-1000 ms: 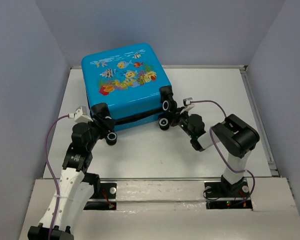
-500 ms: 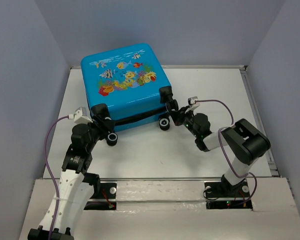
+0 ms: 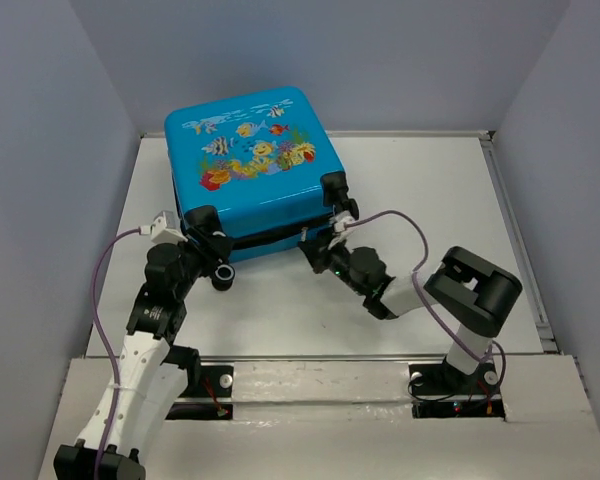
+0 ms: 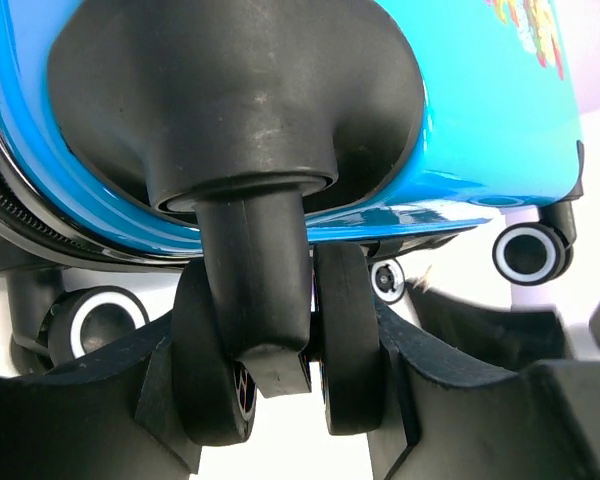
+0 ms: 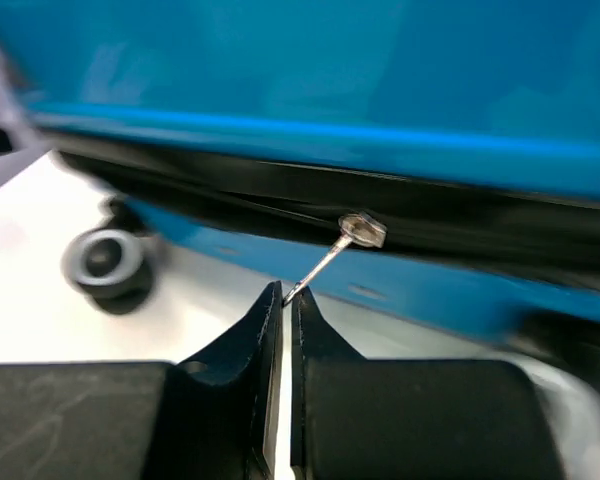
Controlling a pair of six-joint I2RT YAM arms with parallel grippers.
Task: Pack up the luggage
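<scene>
A white desk (image 3: 430, 190) fills the middle of the overhead view, with pale grey walls around it.

The luggage (image 3: 250, 170) is the largest thing on it. It sits in the upper left-centre of the overhead frame and reaches the desk's back edge. It is a small hard-shell suitcase in bright blue with rounded corners. It lies flat, and its printed face points up, showing cartoon fish in yellow, orange, red and striped black and white above coloured coral. A black zipper band (image 5: 430, 215) runs along the side between the two blue shell halves. The wheeled edge faces the bottom of the frame, with black wheel housings at its corners.

The left arm (image 3: 145, 340) rises from the lower left of the overhead frame to the suitcase's lower left corner. The right arm (image 3: 470, 295) bends in from the lower right, with its wrist low beside the suitcase's lower right corner.

In the left wrist view, the left claw (image 4: 280, 350) is clamped on a black twin wheel (image 4: 212, 370). One finger presses each outer side of the wheel, under a rounded black housing. A second wheel (image 4: 528, 252), black with a white ring, shows at the right edge of that frame.

In the right wrist view, the right claw (image 5: 284, 300) has its fingers pressed together at the lower centre. They pinch the end of a thin silver zipper pull (image 5: 332, 253), which slants up and to the right to the zipper band. A blurred wheel (image 5: 105, 262) sits at the left of that frame.
</scene>
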